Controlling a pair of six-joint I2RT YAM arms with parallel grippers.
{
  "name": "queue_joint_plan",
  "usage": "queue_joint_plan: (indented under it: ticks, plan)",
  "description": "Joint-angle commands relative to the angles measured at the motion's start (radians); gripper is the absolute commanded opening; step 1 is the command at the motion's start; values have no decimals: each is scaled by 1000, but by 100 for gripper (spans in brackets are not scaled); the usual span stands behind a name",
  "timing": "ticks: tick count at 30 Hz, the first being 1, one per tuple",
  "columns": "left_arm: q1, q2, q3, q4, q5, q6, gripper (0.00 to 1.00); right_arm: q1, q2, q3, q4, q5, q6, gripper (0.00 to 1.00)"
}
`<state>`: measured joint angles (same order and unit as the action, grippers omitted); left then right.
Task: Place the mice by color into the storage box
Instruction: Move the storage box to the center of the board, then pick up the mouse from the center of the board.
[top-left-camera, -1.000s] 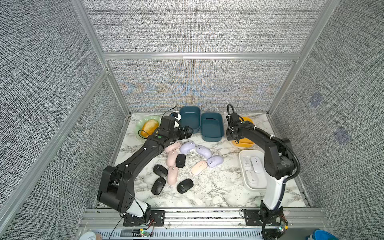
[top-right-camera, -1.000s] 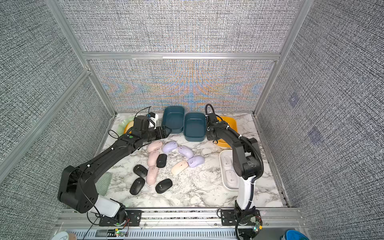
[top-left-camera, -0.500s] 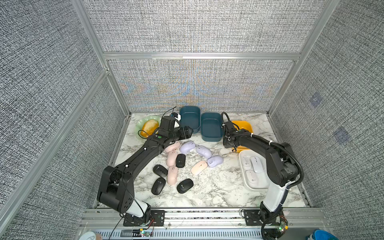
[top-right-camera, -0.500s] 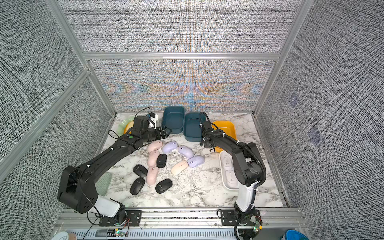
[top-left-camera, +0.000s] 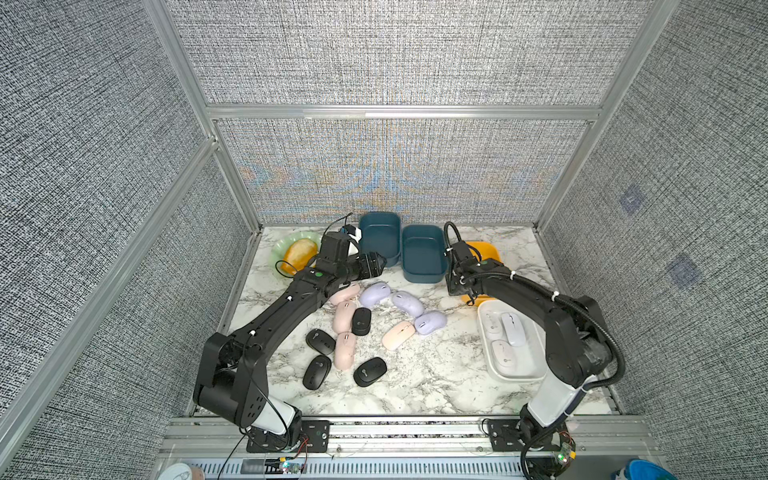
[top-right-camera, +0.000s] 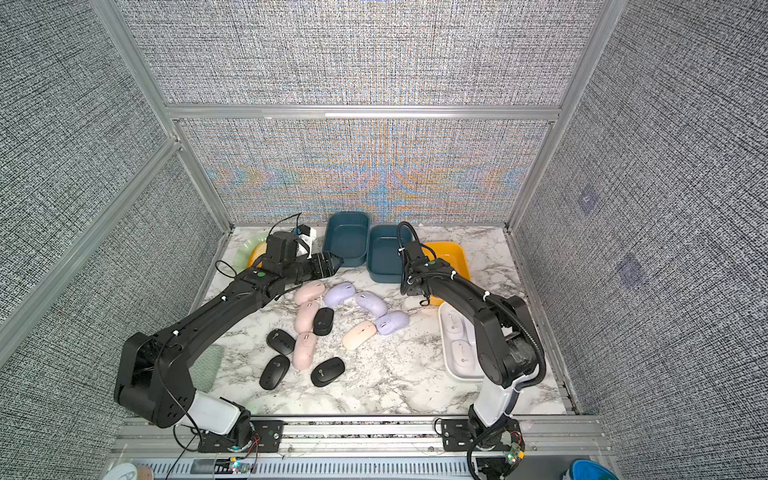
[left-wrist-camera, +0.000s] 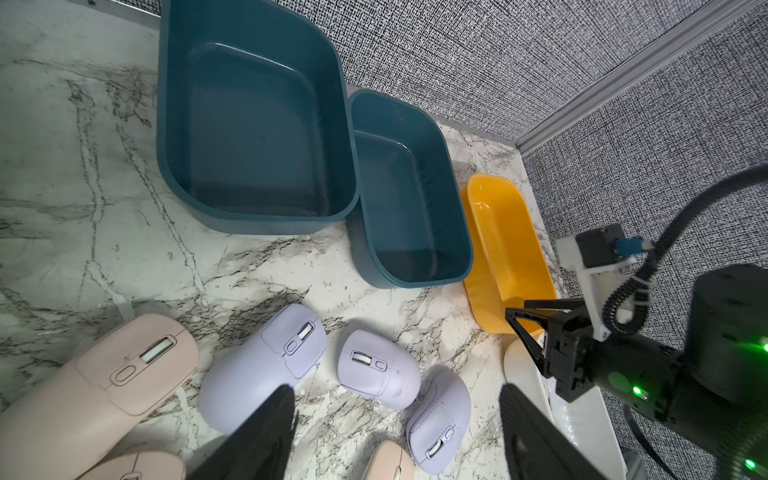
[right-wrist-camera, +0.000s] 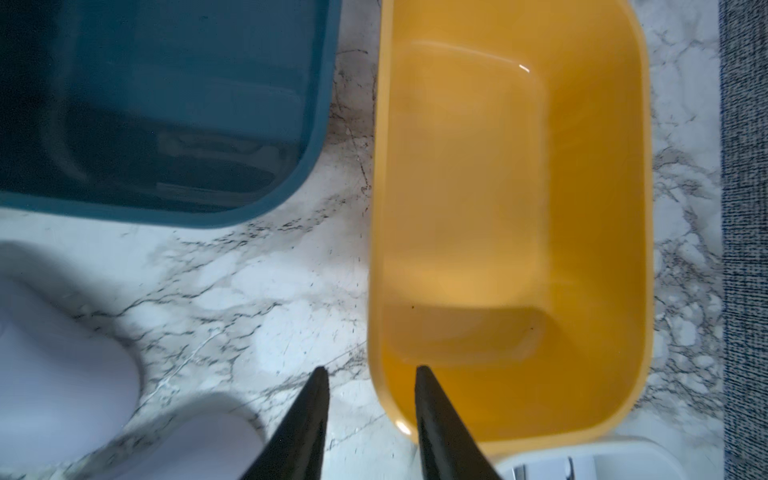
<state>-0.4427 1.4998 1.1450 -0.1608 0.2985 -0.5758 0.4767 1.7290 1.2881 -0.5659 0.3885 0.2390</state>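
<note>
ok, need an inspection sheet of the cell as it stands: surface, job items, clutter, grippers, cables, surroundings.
Surface: marble tabletop, no spills seen.
Job's things: four black mice, four pink mice and three lilac mice loose mid-table; three white mice in the white tray; two teal boxes and the yellow box empty.
Clutter: bread loaf on a green plate in the far corner by the left arm.
Grippers: left gripper open, empty, by the lilac mice; right gripper open, empty, fingers either side of the yellow box's wall.
Cables: cable loops at both wrists, clear of the mice.
Surroundings: grey fabric panels in aluminium framing on three sides.
</note>
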Motion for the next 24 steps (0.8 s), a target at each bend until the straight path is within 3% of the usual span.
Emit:
queue_joint_plan:
  ticks: [1,6,11,17,24]
  plan:
    - [0,-16,-2,15,5,9,79,59,-71,-13,-58,31,17,44]
    - [2,-41,-8,14,-35,4,81,171,-123,-55,-48,-49,22,50]
    - [52,-73,-23,11,-90,-15,87,243,-64,-57,13,-168,-17,62]
    - [176,-78,-51,36,-92,-44,99,249,103,50,4,-215,-98,72]
    - [217,-43,-29,6,-96,-39,99,232,265,197,-36,-266,-159,76]
